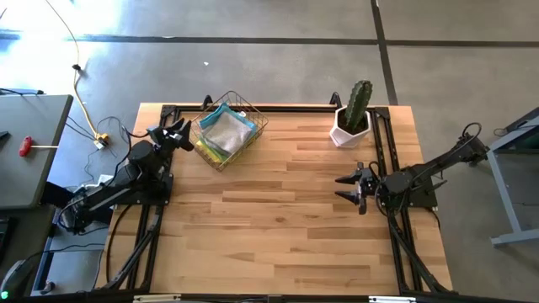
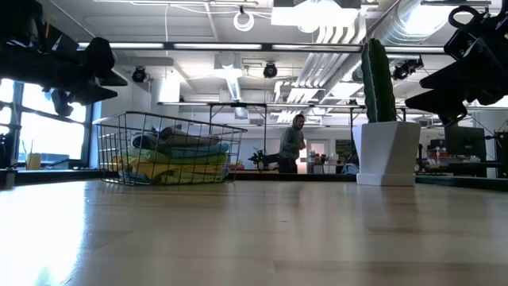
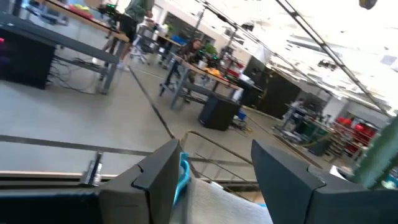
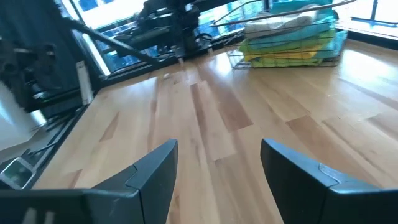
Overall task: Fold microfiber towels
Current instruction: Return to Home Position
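The left arm lay folded low along the left edge of the table (image 1: 278, 210), elbow drawn back, wrist stretched toward the far side. The left gripper (image 1: 178, 133) hovered just beside the basket (image 1: 253, 115), clear of the wood. Its fingers (image 3: 163, 171) were about half open and held nothing. The right arm reached in from the right edge, forearm about level. The right gripper (image 1: 350, 187) pointed toward the table's middle, raised off the surface, also about half open and empty. The towels (image 1: 226, 135) sat stacked inside the basket, grey on top of blue, green and yellow layers. A cactus (image 1: 360, 103) stood near the far right corner.
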You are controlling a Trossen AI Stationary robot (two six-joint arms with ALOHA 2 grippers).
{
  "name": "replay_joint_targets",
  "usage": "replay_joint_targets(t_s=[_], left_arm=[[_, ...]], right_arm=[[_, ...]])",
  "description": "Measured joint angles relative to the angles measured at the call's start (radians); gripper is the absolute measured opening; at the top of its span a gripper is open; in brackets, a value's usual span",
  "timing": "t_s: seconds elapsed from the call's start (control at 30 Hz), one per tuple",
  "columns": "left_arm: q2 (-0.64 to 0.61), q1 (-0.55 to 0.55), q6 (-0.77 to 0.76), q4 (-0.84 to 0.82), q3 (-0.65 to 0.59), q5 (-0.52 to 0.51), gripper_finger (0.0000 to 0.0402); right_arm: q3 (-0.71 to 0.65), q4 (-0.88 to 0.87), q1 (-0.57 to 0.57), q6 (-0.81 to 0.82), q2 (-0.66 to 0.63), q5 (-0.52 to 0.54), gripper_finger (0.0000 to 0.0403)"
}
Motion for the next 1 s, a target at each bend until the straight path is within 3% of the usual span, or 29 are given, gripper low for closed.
replay_joint_targets(t_s=[0.53, 1.0], left_arm=[[0.000, 0.122, 0.000, 0.000, 0.000, 0.001, 0.0189], [0.000, 0.139, 0.000, 0.000, 0.000, 0.001, 0.0189]], right_arm=[[0.000, 0.000, -0.166, 0.000, 0.000, 0.004, 0.0224], [0.000, 0.000, -0.171, 0.000, 0.000, 0.004, 0.0224]])
